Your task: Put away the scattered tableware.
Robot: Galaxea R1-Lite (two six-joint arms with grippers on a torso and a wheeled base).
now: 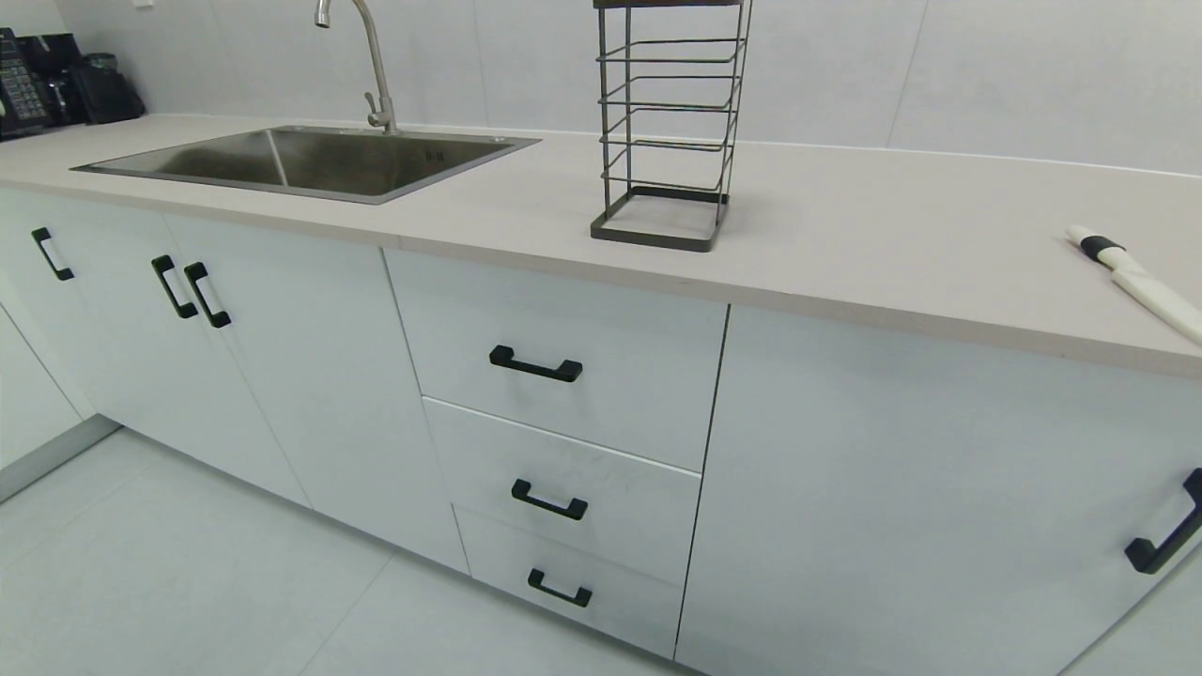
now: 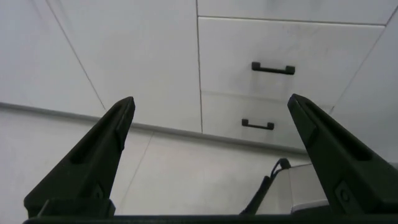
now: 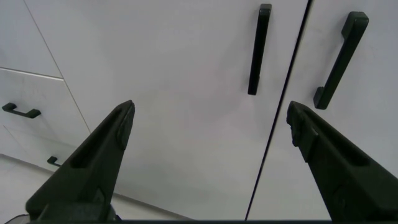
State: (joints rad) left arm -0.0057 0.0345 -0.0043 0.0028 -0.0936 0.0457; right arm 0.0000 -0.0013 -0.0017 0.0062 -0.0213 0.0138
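we see a white knife (image 1: 1141,286) with a black band near one end. it lies flat on the pale countertop (image 1: 845,235), close to the front edge, at about 3 o'clock from the wire rack (image 1: 669,131). the knife is well apart from the rack and slants from 10 o'clock to 4 o'clock.

the wire rack stands upright near the middle of the countertop, its tiers bare. at about 9 o'clock from it, the steel sink (image 1: 310,161) is set into the countertop, with a curved faucet (image 1: 368,61) behind it at 12 o'clock. some dark appliances (image 1: 56,84) stand in the far corner, at 9 o'clock from the sink; we cannot tell what they are.

below the rack, at 6 o'clock, three white drawers (image 1: 563,422) are stacked, each with a black handle.

our left gripper (image 2: 211,102) hangs spread wide with nothing between its fingers. it faces the lower drawer fronts (image 2: 286,50) and the floor. our right gripper (image 3: 210,107) is likewise spread wide and holds nothing. it faces white cabinet doors (image 3: 186,93) that carry two upright black handles (image 3: 259,50).
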